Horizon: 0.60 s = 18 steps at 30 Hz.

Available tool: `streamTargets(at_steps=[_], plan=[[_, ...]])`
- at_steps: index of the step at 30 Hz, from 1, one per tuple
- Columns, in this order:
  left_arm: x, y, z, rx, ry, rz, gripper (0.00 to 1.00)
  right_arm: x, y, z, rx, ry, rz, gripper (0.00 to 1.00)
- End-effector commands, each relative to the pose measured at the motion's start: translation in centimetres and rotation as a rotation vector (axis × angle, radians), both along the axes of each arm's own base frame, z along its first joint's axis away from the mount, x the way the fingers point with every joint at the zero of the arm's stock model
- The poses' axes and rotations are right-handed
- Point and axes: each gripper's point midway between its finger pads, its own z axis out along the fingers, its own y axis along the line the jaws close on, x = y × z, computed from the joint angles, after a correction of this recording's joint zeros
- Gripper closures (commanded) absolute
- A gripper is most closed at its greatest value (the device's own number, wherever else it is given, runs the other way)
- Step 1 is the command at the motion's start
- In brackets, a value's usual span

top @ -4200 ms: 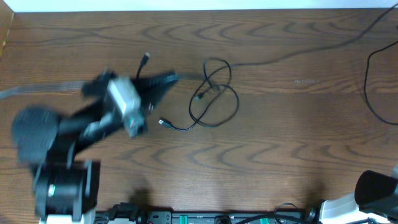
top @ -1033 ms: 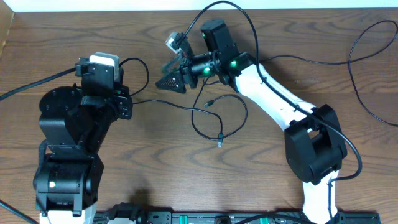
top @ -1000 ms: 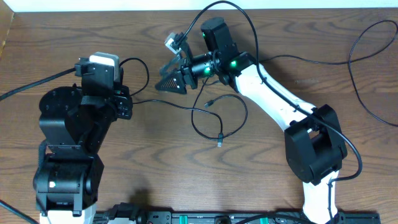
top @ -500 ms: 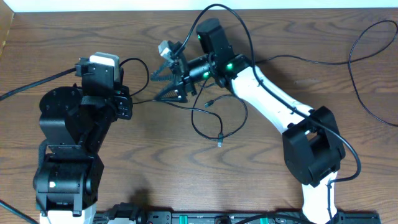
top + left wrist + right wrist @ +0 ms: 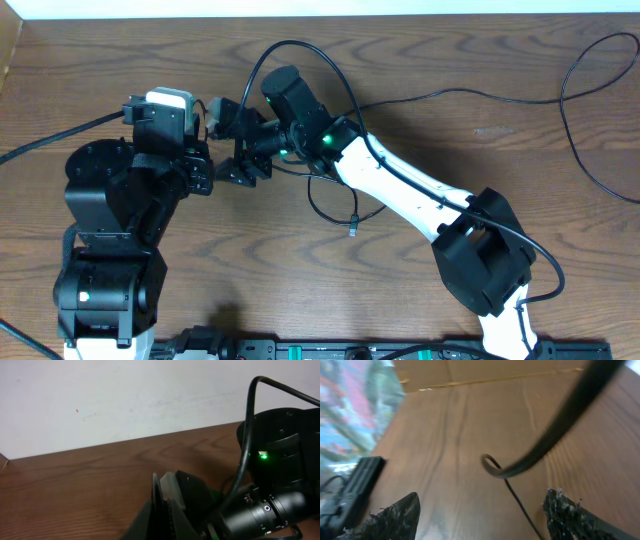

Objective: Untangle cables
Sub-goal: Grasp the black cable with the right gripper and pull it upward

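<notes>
**A:** Right gripper (image 5: pixel 236 142) has swung from the right to the left of the overhead frame. Its jaws are spread wide, and it sits just beside the left gripper (image 5: pixel 200 170).

**B:** And the left one?

**A:** Pressed together. I cannot tell whether it pinches the thin black cable (image 5: pixel 353 225), because the contact is hidden. The cable's loop lies at centre on the brown wooden tabletop (image 5: pixel 120 50), rearranged.

**B:** So it's likely lining up a second grasp near that end. The loop looks crossed, but no light cable shows.

Two robot arms are counted, a left arm (image 5: pixel 110 220) and a right arm (image 5: pixel 400 185), along with one thin black cable (image 5: pixel 312 202), bearing more than one plug (image 5: pixel 353 231), on one table (image 5: pixel 560 250)
</notes>
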Motion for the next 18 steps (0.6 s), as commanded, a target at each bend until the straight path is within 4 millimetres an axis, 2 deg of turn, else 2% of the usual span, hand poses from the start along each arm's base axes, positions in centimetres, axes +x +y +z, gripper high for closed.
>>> streamTargets(at_steps=[1,3,8,12,16,17,18], plan=[[-0.1,0.1,0.4,0.006,-0.010,0.005,0.93,2.3,-0.8,1.5,-0.007,-0.063,-0.116,0.20],[-0.1,0.1,0.4,0.006,-0.011,0.004,0.93,3.0,-0.9,1.8,-0.001,-0.084,-0.141,0.19],[-0.1,0.1,0.4,0.006,-0.011,0.005,0.92,3.9,-0.4,4.0,0.084,-0.138,-0.154,0.19],[0.0,0.1,0.4,0.007,-0.010,0.004,0.93,4.3,-0.2,6.2,0.175,-0.068,-0.182,0.16],[-0.1,0.1,0.4,0.007,-0.010,0.004,0.93,5.2,-0.6,7.6,0.231,-0.024,-0.210,0.17],[-0.1,0.1,0.4,0.007,-0.010,0.004,0.93,5.5,-0.8,8.0,0.244,-0.009,-0.221,0.29],[-0.1,0.1,0.4,0.007,-0.011,0.005,0.93,5.7,-0.9,8.1,0.252,0.005,-0.229,0.52]])
